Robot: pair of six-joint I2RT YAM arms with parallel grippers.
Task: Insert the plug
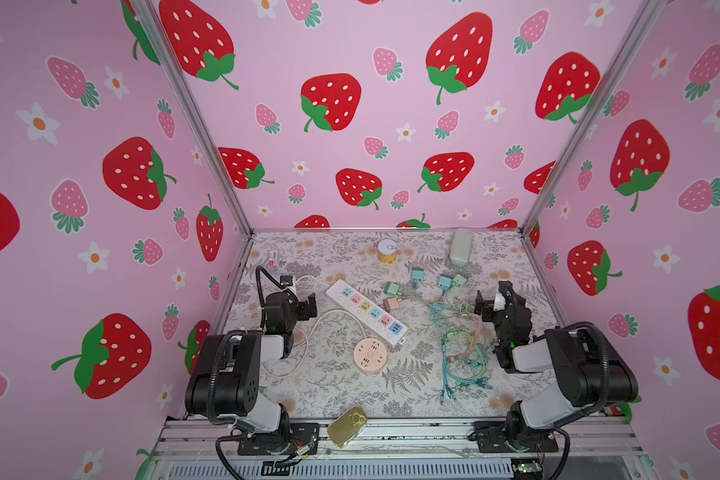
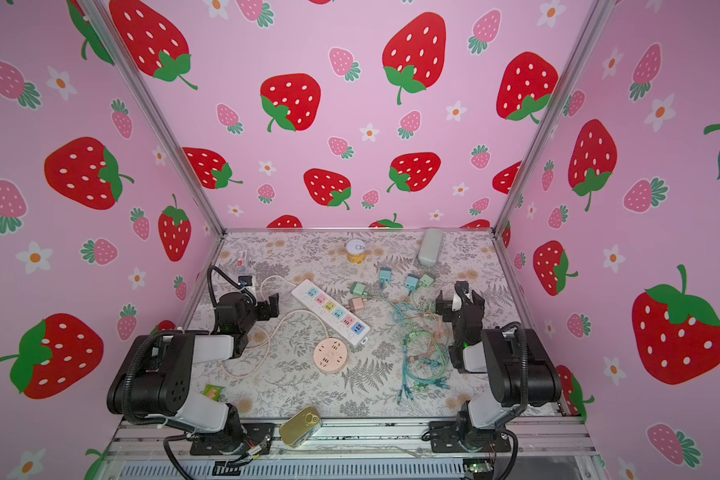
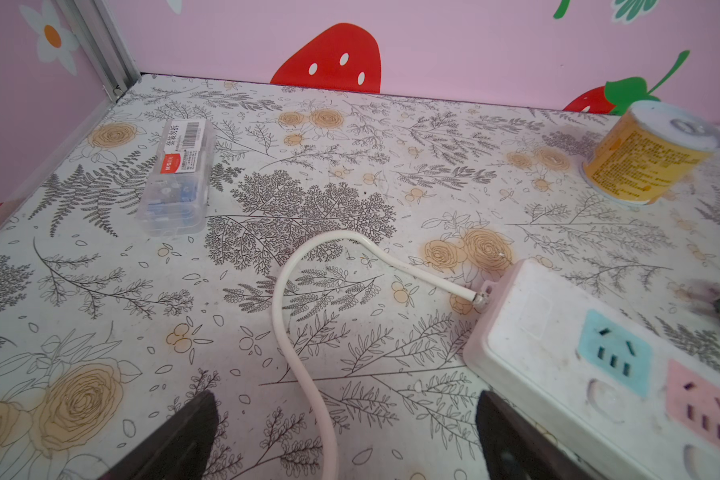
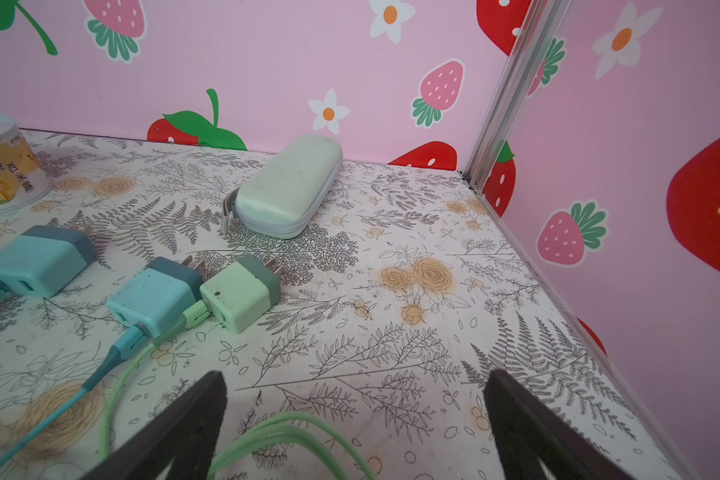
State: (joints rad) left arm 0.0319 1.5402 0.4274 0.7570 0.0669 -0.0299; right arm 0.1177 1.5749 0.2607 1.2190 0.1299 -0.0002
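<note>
Your left gripper (image 1: pixel 304 305) hangs over the left side of the desk (image 1: pixel 408 390), its jaws spread wide and holding nothing. In its wrist view the white cord (image 3: pixel 279 307) runs between the jaws, and the far end of the power strip (image 3: pixel 591 374) lies just to the right of it. Your right gripper (image 1: pixel 495 305) sits over the right side of the desk, also spread wide and empty, with a green cable loop (image 4: pixel 283 428) lying between its jaws.

The power strip lies diagonally in the middle of the desk, its coloured sockets facing up. The plugs lie loose on the desk to the right of it. A green plug (image 4: pixel 242 293) sits just beside a teal plug (image 4: pixel 154 295), a little beyond your right gripper, and a second teal plug (image 4: pixel 38 262) lies to their left. A second green plug (image 1: pixel 391 289) and a pink plug (image 1: pixel 390 304) lie close to the strip's far half. Their cables (image 1: pixel 458 336) tangle toward the near edge. A round pink socket (image 1: pixel 370 353) lies by the strip's near end.
</note>
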